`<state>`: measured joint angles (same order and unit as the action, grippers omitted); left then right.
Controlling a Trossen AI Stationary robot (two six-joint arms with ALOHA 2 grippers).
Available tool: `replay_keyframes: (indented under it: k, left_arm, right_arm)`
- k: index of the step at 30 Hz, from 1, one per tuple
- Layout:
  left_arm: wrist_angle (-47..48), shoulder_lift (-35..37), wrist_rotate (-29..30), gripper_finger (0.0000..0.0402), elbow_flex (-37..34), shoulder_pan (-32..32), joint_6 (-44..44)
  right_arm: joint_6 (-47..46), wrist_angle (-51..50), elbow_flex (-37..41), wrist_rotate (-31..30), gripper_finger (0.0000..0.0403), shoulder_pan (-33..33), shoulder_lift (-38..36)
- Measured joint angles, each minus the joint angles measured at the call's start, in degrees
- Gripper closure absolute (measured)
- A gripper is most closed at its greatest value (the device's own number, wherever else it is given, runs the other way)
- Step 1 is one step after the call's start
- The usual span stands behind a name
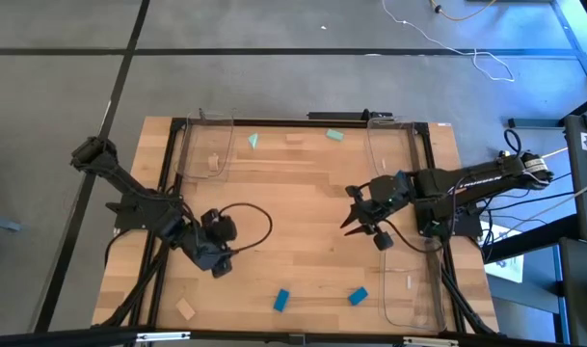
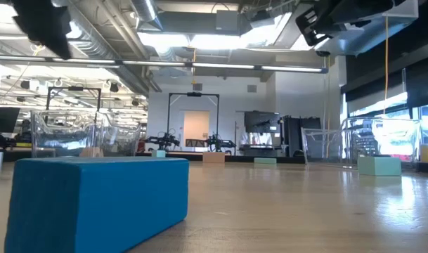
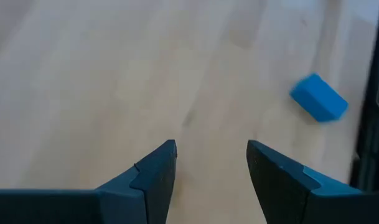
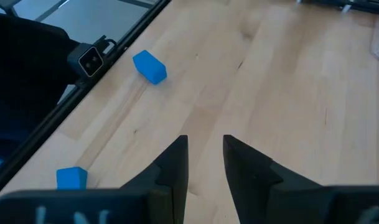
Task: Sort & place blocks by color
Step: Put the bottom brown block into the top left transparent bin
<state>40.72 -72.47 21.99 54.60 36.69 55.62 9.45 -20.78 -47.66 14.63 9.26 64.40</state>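
Two small bright blue rectangular blocks (image 1: 281, 301) (image 1: 358, 297) lie at the wooden desk's (image 1: 303, 212) six o'clock edge, mint ones (image 1: 334, 135) at twelve. They look light, stiff and smooth; pinch across flat parallel faces. Left claw (image 1: 219, 253), at eight o'clock, is spread and empty; right claw (image 1: 352, 214), at three, part-spread and empty.

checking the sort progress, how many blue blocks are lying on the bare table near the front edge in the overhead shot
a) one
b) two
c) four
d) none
b) the high view shows two blue blocks, one and another, lying apart on the bare table near its front edge, neither inside a clear tray.
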Motion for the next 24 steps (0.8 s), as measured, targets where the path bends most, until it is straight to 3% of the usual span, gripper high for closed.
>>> replay_keyframes:
  k: [9,24]
  left_arm:
    - [0.6,-2.1,-9.8,0.0213,0.0,6.7,-2.5]
    - [0.8,-9.0,-18.6,0.0213,0.0,22.8,-15.7]
  right_arm:
    - [-0.2,0.0,0.0,0.0,0.0302,0.2,0.0]
    - [-0.2,0.0,0.0,0.0,0.0302,0.2,0.0]
